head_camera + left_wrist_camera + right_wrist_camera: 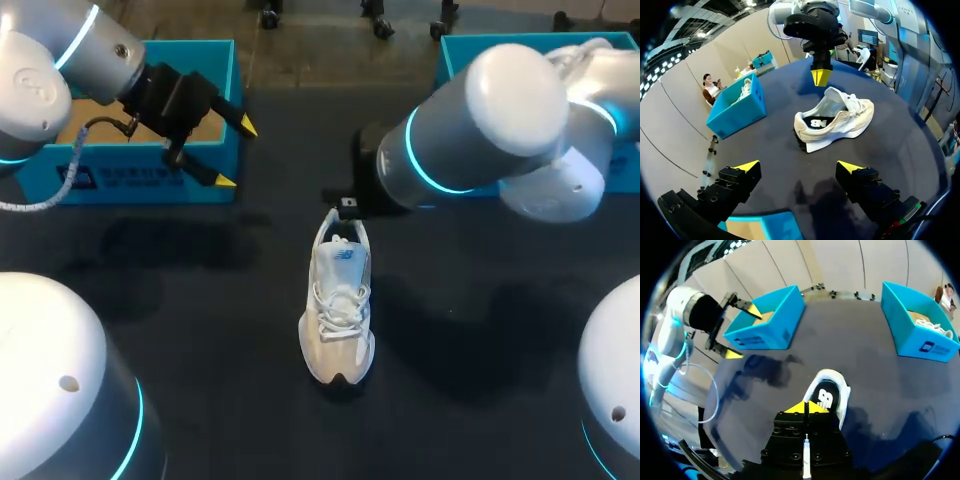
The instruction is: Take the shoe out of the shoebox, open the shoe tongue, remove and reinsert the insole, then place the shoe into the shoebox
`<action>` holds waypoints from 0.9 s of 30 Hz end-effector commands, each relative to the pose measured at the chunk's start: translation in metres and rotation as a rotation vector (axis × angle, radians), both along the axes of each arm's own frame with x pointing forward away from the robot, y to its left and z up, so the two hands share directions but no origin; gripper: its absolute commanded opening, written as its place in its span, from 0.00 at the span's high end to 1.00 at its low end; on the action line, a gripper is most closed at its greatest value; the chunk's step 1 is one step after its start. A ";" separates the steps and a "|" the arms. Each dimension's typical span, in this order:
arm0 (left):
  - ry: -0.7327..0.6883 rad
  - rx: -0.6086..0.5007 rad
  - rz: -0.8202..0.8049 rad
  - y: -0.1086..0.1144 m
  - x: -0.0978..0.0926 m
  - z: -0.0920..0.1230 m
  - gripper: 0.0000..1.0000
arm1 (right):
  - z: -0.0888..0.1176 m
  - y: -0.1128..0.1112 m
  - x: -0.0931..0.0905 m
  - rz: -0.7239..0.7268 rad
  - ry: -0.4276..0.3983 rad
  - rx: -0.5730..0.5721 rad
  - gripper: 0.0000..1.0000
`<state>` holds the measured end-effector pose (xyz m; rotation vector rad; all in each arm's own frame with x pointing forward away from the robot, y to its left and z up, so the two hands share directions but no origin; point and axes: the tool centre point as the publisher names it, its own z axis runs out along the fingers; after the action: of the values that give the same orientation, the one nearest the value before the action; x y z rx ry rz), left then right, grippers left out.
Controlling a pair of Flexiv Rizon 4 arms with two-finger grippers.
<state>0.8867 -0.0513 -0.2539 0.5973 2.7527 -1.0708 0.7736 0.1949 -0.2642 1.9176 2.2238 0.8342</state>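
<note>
In the middle of the dark table [200, 300] lies the white shoe [338, 312], well clear of both boxes, toe towards the near edge and heel towards the far edge. The right gripper [347, 208] is right at that heel. The head view mostly shows its arm's bulk, but the right wrist view settles it: the right gripper [805, 408] has its yellow tips pressed together over the heel collar of the shoe [829, 394]. Whether it pinches any of the shoe, no view shows. From the left wrist view the shoe [836, 119] shows its side, upright on its sole with the laces done up, and the right gripper [821, 77] pokes down as a single yellow wedge just above the collar. The left gripper [234, 152] hangs over the near right corner of the left shoebox [130, 182], fingers wide apart and holding nothing; its own camera shows the left gripper [799, 167] spread the same way. Now the boxes: the left shoebox [772, 331], far left, shows only a bare brown floor. The right shoebox [452, 62], far right, is largely hidden behind the arm from above. The wrist views open it up, though, with a second shoe [932, 326] lying inside the right shoebox [917, 344].
</note>
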 end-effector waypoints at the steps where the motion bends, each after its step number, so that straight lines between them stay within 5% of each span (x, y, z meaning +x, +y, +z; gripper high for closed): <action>1: 0.002 0.015 -0.004 0.000 0.002 0.003 0.00 | -0.007 0.011 0.005 -0.091 -0.010 -0.137 1.00; 27: -0.006 0.046 -0.017 0.007 0.014 0.004 0.00 | -0.065 0.019 0.020 -0.134 0.171 -0.227 1.00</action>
<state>0.9005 -0.0442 -0.2494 0.6296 2.7757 -1.0150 0.7920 0.2136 -0.3214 2.0551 2.1308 0.4086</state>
